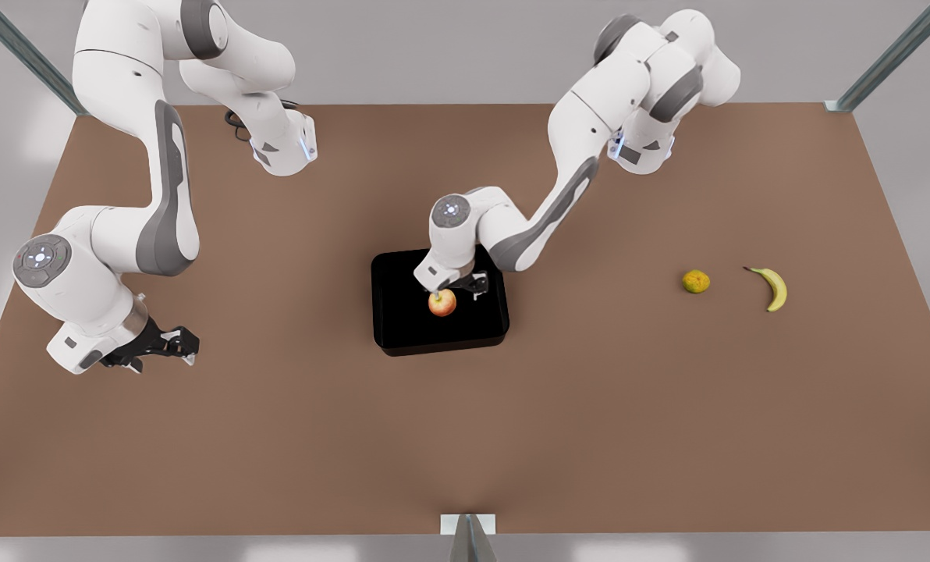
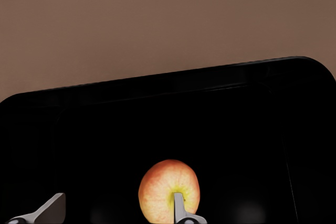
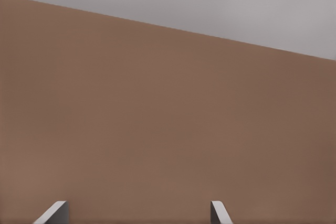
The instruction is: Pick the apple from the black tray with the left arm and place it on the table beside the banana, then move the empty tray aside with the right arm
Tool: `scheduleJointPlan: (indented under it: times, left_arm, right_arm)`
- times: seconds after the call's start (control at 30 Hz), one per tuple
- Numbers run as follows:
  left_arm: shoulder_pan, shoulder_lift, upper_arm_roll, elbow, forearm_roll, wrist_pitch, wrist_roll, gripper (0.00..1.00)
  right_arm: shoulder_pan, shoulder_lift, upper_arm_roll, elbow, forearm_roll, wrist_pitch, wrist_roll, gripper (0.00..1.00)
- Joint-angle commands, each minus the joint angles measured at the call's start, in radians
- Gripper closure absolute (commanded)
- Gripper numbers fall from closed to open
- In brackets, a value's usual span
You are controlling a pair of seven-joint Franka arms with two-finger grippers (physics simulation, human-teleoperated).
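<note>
The red-orange apple [image 1: 442, 303] lies in the middle of the glossy black tray [image 1: 402, 312], which sits at the centre of the brown table [image 1: 465, 445]. My left gripper [image 1: 456, 286] hangs just above the apple, on the arm that reaches in from the front view's right. In the left wrist view its fingers [image 2: 179, 207] are spread open over the tray [image 2: 105, 145]. One fingertip stands in front of the apple [image 2: 157, 190], and the gripper [image 2: 118, 205] holds nothing. The yellow banana [image 1: 774, 287] lies far to the front view's right. My right gripper [image 1: 186, 346] waits open low over the table at the front view's left.
A small yellow-green bumpy fruit [image 1: 696, 282] lies on the table just to the front view's left of the banana. Bare tabletop [image 3: 168, 129] lies ahead of the right gripper [image 3: 137, 211]. Metal frame posts stand at the table's corners.
</note>
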Motion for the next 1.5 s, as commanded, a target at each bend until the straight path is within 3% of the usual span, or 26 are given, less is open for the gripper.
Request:
scheduleJointPlan:
  times: [0.0, 0.73, 0.77, 0.8, 0.93, 0.97, 1.1, 1.13, 1.2, 1.33, 1.47]
  left_arm:
    - [-0.021, 0.018, 0.000, -0.001, 0.071, 0.065, -0.445, 0.00]
    - [-0.050, 0.148, 0.001, 0.012, 0.203, 0.164, -0.508, 0.00]
    - [-0.050, 0.148, 0.001, 0.012, 0.205, 0.164, -0.508, 0.09]
    - [-0.050, 0.148, 0.001, 0.012, 0.205, 0.164, -0.508, 0.40]
    - [-0.048, 0.124, 0.001, -0.004, 0.222, 0.135, -0.498, 0.41]
    - [-0.050, 0.072, -0.009, -0.009, 0.216, -0.003, -0.482, 0.40]
    - [0.076, -0.276, -0.054, -0.169, -0.059, -0.341, -0.005, 0.39]
    - [0.117, -0.354, -0.054, -0.230, -0.077, -0.369, 0.135, 0.39]
    - [0.238, -0.528, -0.051, -0.420, -0.117, -0.340, 0.422, 0.39]
    - [0.525, -0.582, -0.037, -0.498, -0.116, -0.269, 1.037, 0.39]
    - [0.867, -0.536, -0.037, -0.549, -0.136, -0.051, 1.689, 0.39]
  right_arm:
    - [0.000, -0.001, 0.000, 0.001, 0.001, -0.001, -0.016, 0.00]
    - [0.000, -0.001, 0.000, 0.001, 0.001, -0.001, -0.016, 0.00]
    - [0.000, -0.001, 0.000, 0.001, 0.000, -0.001, -0.016, 0.00]
    - [0.000, -0.001, 0.000, 0.001, 0.000, -0.001, -0.016, 0.00]
    - [0.000, -0.001, 0.000, 0.001, 0.000, -0.001, -0.016, 0.00]
    - [0.000, -0.001, 0.000, 0.001, 0.000, -0.001, -0.016, 0.00]
    - [0.008, -0.001, 0.003, 0.001, -0.016, -0.006, -0.014, 0.00]
    - [0.080, -0.001, 0.004, 0.002, -0.013, -0.019, 0.027, 0.00]
    - [0.229, 0.024, 0.007, 0.171, -0.022, -0.249, 0.311, 0.00]
    - [0.506, 0.065, 0.006, 0.234, -0.020, -0.286, 0.685, 0.00]
    - [0.542, 0.073, 0.041, 0.231, 0.055, -0.299, 0.733, 0.00]
